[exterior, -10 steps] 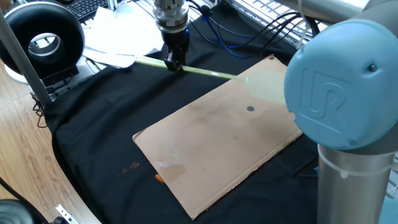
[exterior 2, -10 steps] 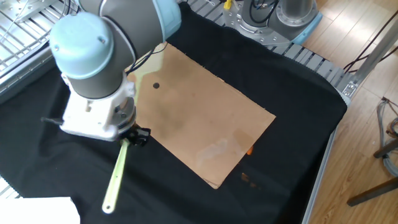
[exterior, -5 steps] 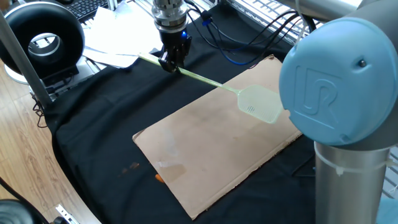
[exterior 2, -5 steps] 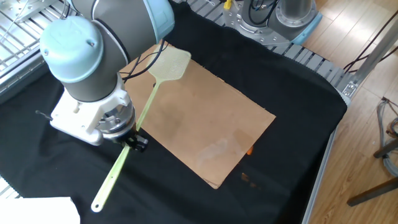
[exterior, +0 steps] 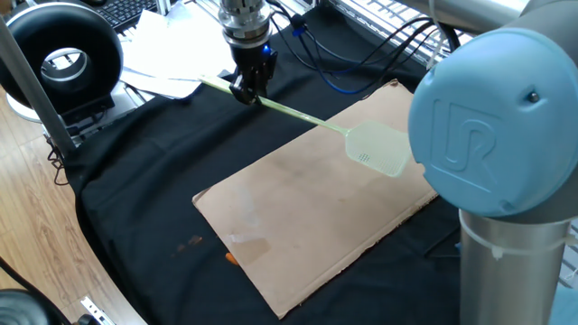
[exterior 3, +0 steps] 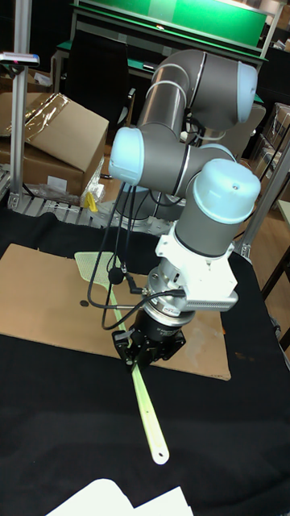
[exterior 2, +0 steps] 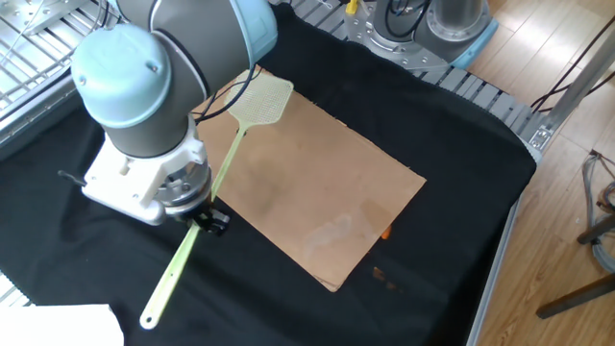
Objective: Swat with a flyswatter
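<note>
My gripper (exterior: 244,91) is shut on the thin handle of the pale yellow-green flyswatter (exterior: 377,149), a short way from its rounded end. The handle slants down across the black cloth to the squarish mesh head, which lies low over the far right corner of the brown cardboard (exterior: 298,217). In the other fixed view the flyswatter (exterior 2: 261,99) runs from the cardboard (exterior 2: 327,192) past the gripper (exterior 2: 207,219) to the near left. From the tall fixed view, the gripper (exterior 3: 133,339) holds the flyswatter (exterior 3: 89,264) mid-handle. Whether the head touches the cardboard (exterior 3: 32,298) I cannot tell.
A black cloth (exterior: 135,181) covers the table. A black ring-shaped device (exterior: 68,54), white papers (exterior: 172,54) and cables (exterior: 361,54) lie at the back. A small orange bit (exterior: 230,259) sits at the cardboard's near edge. The arm's large blue-capped joint (exterior: 492,135) fills the right.
A second ago the flyswatter's head was a blur over the cardboard; it swung sideways, a little toward the cardboard's middle. Over the last half second almost nothing moved.
</note>
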Controlling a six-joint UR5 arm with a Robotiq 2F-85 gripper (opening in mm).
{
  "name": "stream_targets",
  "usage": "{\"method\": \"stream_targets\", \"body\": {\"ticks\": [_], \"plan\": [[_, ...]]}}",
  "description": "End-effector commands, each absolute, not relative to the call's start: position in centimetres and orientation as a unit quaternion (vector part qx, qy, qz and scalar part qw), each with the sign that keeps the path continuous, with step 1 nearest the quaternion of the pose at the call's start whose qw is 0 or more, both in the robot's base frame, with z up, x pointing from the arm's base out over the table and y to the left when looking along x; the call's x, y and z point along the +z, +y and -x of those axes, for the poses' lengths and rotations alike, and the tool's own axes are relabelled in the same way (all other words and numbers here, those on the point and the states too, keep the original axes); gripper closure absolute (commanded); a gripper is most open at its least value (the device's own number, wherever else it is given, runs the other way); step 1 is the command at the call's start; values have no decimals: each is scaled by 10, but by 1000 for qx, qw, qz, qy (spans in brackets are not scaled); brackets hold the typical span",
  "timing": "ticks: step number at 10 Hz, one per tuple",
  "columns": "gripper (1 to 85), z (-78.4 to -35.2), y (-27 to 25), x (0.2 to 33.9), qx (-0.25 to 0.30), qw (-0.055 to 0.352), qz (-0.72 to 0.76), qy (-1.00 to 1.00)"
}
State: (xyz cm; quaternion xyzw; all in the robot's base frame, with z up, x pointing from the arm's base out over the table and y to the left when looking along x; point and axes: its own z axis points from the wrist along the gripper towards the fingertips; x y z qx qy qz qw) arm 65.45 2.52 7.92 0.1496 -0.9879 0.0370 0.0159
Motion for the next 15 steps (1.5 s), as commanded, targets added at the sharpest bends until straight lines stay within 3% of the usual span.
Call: {"method": "stream_targets", "body": {"ticks": [1,6,8,11,15], "plan": [[847,-660,30,83,32,-1,-166,-986],[847,-679,34,81,15,-46,-194,-980],[847,-698,46,78,-5,-93,-201,-975],[847,-700,43,64,-19,-112,-209,-971],[847,-757,85,83,-83,-251,-204,-942]]}}
